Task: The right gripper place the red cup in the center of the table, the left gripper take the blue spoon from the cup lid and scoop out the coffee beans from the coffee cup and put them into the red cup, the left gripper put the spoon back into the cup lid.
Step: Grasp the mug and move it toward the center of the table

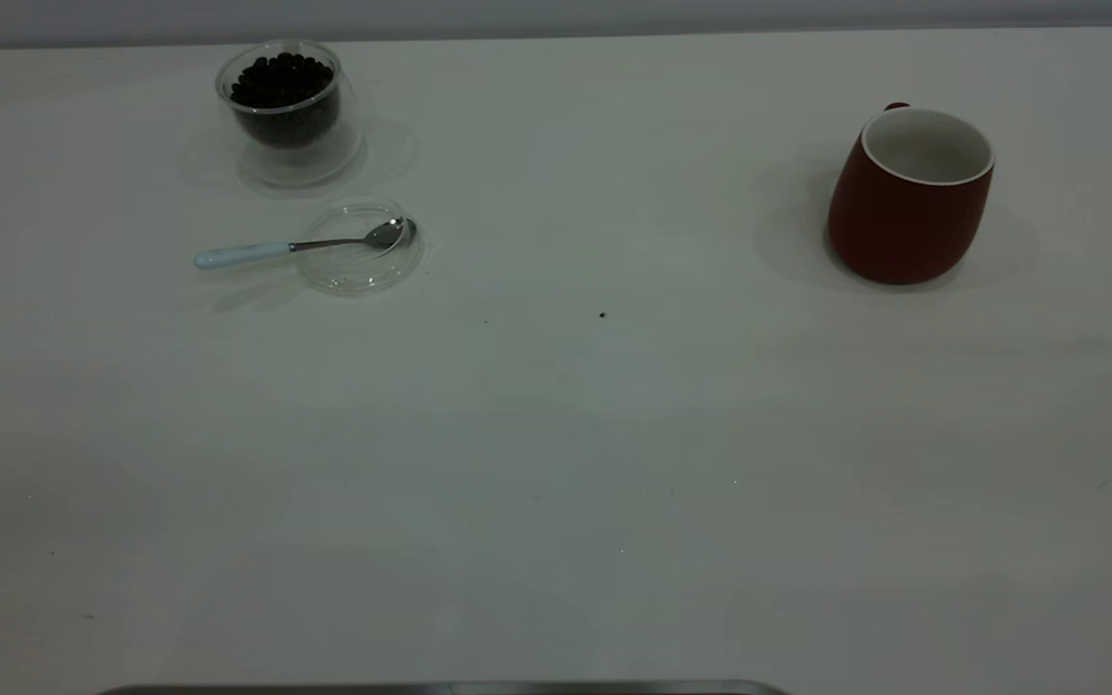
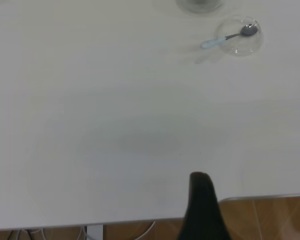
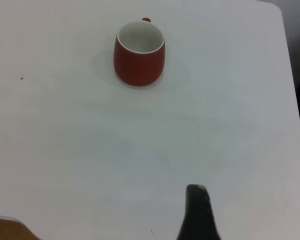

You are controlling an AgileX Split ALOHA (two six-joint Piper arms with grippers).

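The red cup stands upright and empty at the table's far right; it also shows in the right wrist view. The coffee cup, filled with coffee beans, stands at the far left. The cup lid lies just in front of it, with the blue spoon resting across it, bowl on the lid and handle pointing left. The lid and the spoon also show in the left wrist view. The left gripper hovers over the table's near edge, far from the spoon. The right gripper is far from the red cup.
The white table has a tiny dark speck near its middle. Neither arm shows in the exterior view. A wooden floor shows past the table's edge in the left wrist view.
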